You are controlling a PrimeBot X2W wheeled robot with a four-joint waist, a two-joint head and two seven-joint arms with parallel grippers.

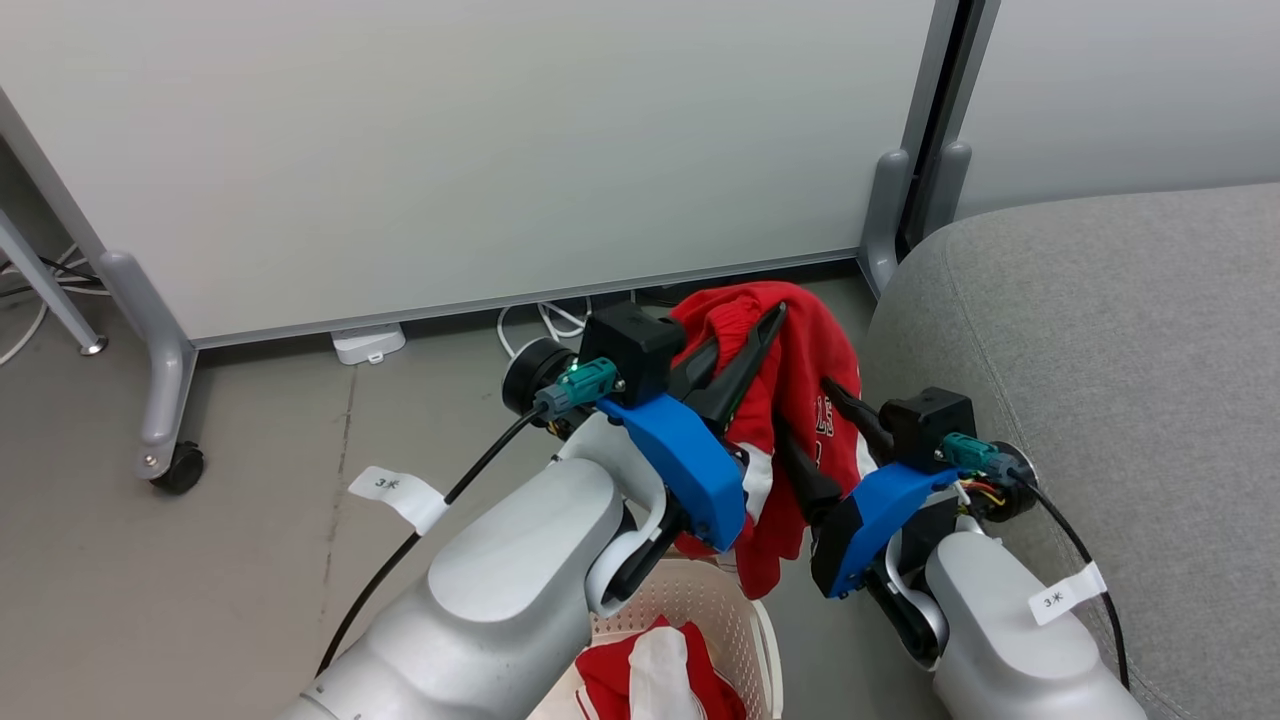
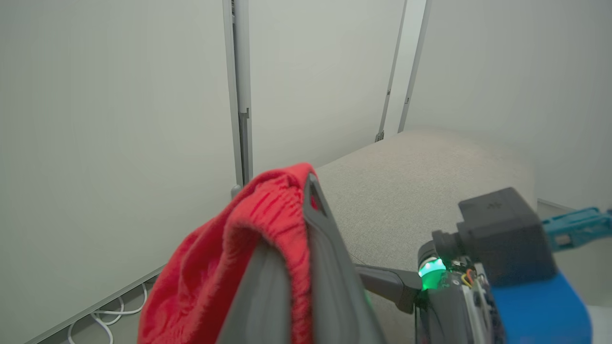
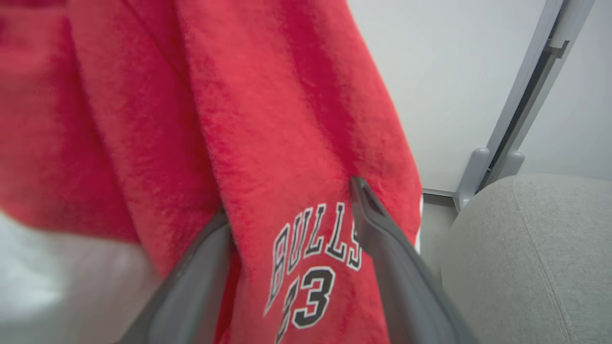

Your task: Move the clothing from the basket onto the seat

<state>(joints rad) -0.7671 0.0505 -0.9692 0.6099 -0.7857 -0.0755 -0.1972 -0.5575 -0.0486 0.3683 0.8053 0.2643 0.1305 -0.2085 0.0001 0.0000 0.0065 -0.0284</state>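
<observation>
A red garment [image 1: 800,340] with white trim hangs in the air above the floor, between the basket [image 1: 745,610] and the grey seat [image 1: 1100,320]. My left gripper [image 1: 760,325] is shut on its bunched top edge, as the left wrist view shows [image 2: 291,215]. My right gripper [image 1: 803,405] stands open lower down, its fingers either side of the hanging fabric [image 3: 267,119] that bears lettering and a number. A second red and white garment [image 1: 610,670] lies in the basket below my left arm.
White partition panels [image 1: 500,150] on grey feet with a caster [image 1: 180,465] stand behind. Cables [image 1: 545,320] and a white adapter [image 1: 368,343] lie on the floor by them. The seat [image 2: 416,177] fills the right side, close to my right arm [image 2: 502,239].
</observation>
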